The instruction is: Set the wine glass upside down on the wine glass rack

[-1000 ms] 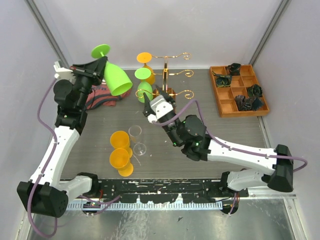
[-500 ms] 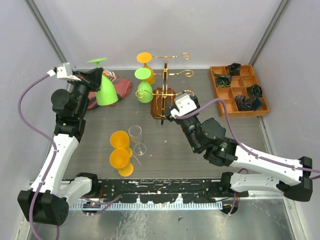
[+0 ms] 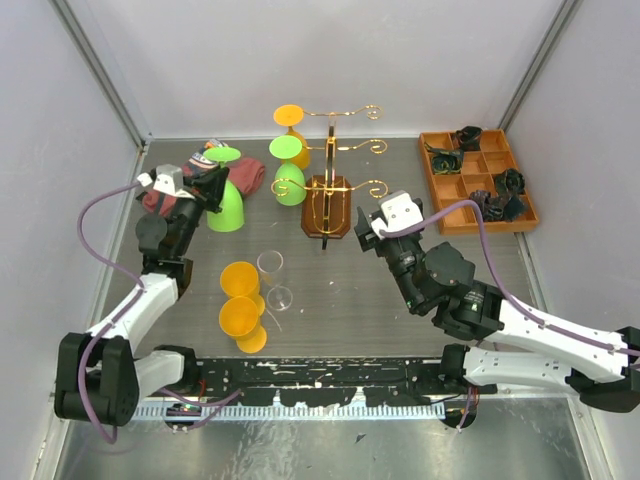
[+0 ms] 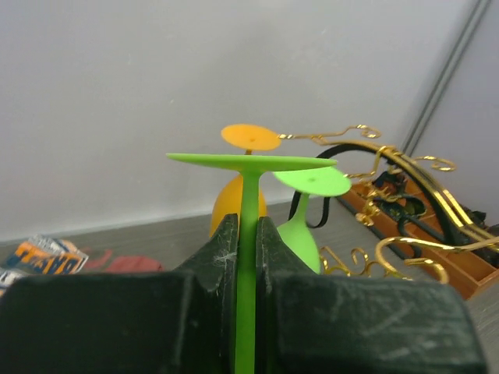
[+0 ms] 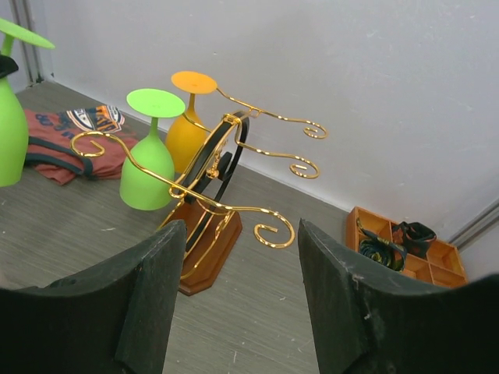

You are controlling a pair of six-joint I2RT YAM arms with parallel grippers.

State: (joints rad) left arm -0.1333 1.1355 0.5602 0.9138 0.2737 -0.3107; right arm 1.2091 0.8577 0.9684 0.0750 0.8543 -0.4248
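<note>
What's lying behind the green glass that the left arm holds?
A crumpled reddish cloth with printed patches lies there; the green glass and left gripper cover its middle.

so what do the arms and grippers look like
The left arm and right arm match: white link shells, black joints, a purple cable looping along each. The left gripper and right gripper have chunky matte-black fingers, scuffed on the left.

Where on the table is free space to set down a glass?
Free: behind the right gripper, between the wine glass rack and the compartment tray; also the middle, between the clear glasses and the right arm. Crowded: back left, around the cloth and the held green glass.
</note>
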